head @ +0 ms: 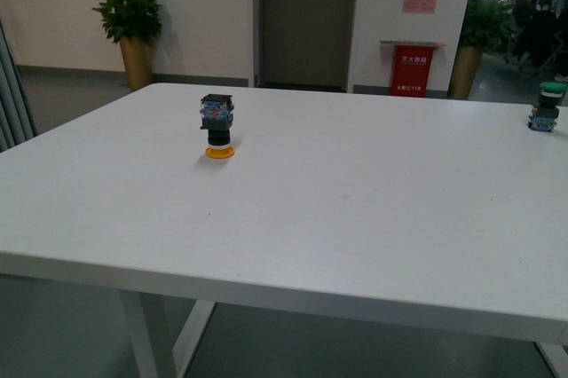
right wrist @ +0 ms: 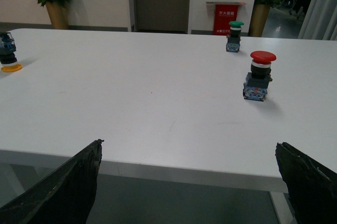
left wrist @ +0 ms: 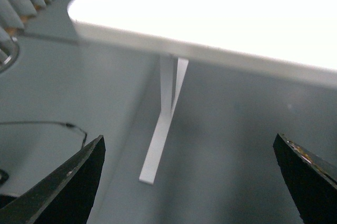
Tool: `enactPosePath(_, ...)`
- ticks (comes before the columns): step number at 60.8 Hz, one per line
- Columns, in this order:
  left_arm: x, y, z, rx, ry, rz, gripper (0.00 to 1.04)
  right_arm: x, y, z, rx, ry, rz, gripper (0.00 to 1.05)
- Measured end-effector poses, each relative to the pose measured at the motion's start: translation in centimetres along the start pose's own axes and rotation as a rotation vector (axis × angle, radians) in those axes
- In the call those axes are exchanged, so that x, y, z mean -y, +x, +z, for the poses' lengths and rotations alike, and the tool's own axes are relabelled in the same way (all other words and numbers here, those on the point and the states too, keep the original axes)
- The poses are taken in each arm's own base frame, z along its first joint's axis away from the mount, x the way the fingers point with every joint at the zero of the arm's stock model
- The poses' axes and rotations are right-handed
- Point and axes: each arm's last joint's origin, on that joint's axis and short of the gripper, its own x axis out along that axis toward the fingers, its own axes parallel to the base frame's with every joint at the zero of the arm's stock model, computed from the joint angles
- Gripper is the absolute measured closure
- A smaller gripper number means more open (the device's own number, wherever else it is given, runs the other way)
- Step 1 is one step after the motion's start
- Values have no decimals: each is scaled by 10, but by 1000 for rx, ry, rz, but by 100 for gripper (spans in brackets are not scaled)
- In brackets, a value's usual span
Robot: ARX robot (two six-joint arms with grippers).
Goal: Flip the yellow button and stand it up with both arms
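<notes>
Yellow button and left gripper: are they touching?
Apart. Front view shows the yellow button on the table; left wrist view shows the left gripper open, off the table.

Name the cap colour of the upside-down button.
Yellow-orange, on the yellow button, best seen in the front view.

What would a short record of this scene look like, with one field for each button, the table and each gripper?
yellow button: upside down, resting on its cap, block body up, left part of table
green button: upright, cap up, far right
red button: upright, cap up, shown only in right wrist view
table: white
left gripper: open, empty, facing the table leg
right gripper: open, empty, before the near table edge
</notes>
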Motion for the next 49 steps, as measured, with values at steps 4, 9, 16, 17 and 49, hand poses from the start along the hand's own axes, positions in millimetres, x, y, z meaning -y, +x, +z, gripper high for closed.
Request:
enactPosePath(4, 5, 11, 27, 69, -1, 4, 6, 0, 0, 0, 0, 0, -2, 7)
enactPosePath(9, 19, 41, 75, 166, 21, 11, 6, 0, 0, 0, 0, 0, -2, 7)
enactPosePath(16, 41, 83, 113, 174, 53, 1, 6, 0, 0, 0, 0, 0, -2, 7)
enactPosePath(17, 46, 92, 119, 166, 67, 2, 6, 0, 0, 0, 0, 0, -2, 7)
enactPosePath(49, 163, 239, 194, 38, 182, -122, 6, 0, 0, 0, 0, 0, -2, 7)
